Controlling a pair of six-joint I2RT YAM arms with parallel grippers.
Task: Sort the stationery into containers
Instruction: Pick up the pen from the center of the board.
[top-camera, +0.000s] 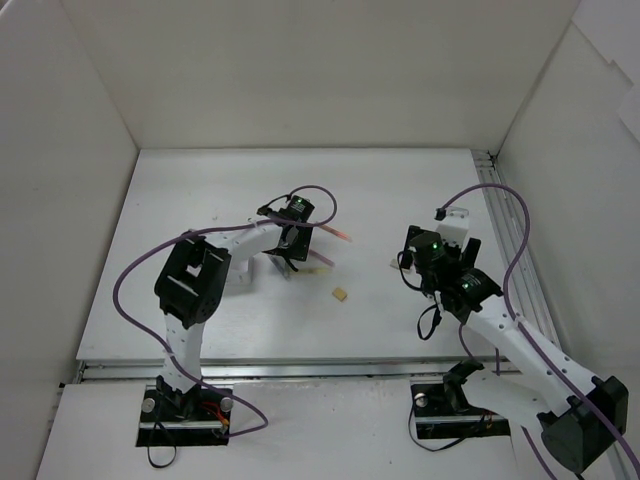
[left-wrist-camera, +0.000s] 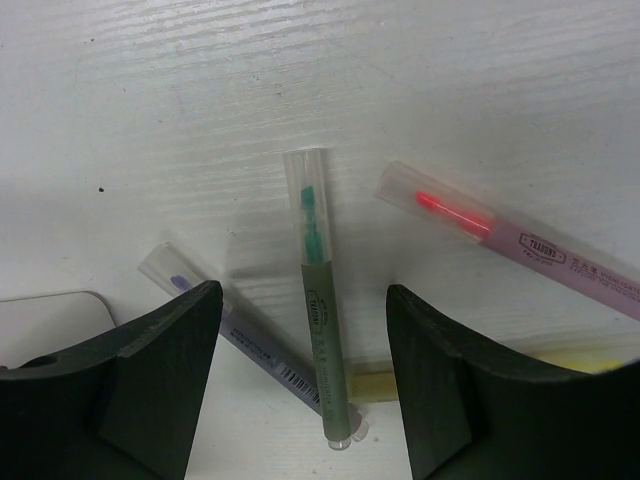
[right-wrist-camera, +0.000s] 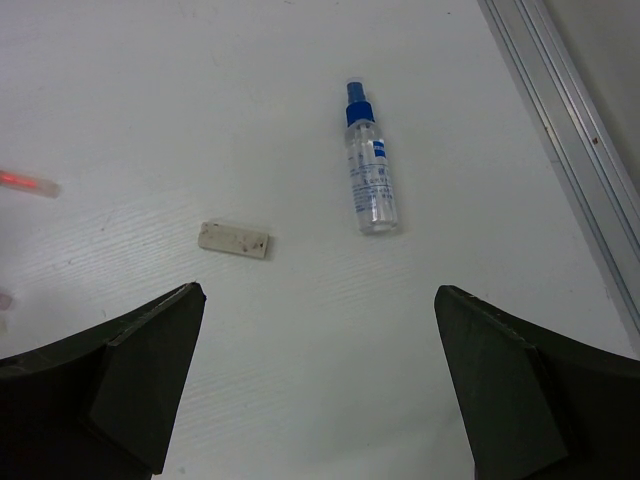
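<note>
The left gripper (left-wrist-camera: 300, 345) hangs over the pen cluster with its jaws spread wide and gripping nothing. The grey-green pen (left-wrist-camera: 318, 300) lies on the table (top-camera: 200, 200) between them, running nearly from 12 to 6 o'clock. The purple pen (left-wrist-camera: 255, 348) slants off at its 8 o'clock and the pink-red pen (left-wrist-camera: 520, 245) lies apart at 2 o'clock. The yellow pen (left-wrist-camera: 372, 384) seems tucked under the grey-green pen's lower end.

These pens look light, stiff and smooth-barrelled, so they are likely to roll or skid. A pinch across the opaque mid-barrel rather than the clear cap seems safest, and the neighbours touching it may drag along.

The right gripper (right-wrist-camera: 320, 400), jaws likewise open and empty, faces the off-white eraser (right-wrist-camera: 234, 239), which is small, light and probably grippy.

Only the right wrist view shows a spray bottle (right-wrist-camera: 371, 165). Only the top view shows the tan eraser (top-camera: 340, 294), at 5 o'clock of the pens.
</note>
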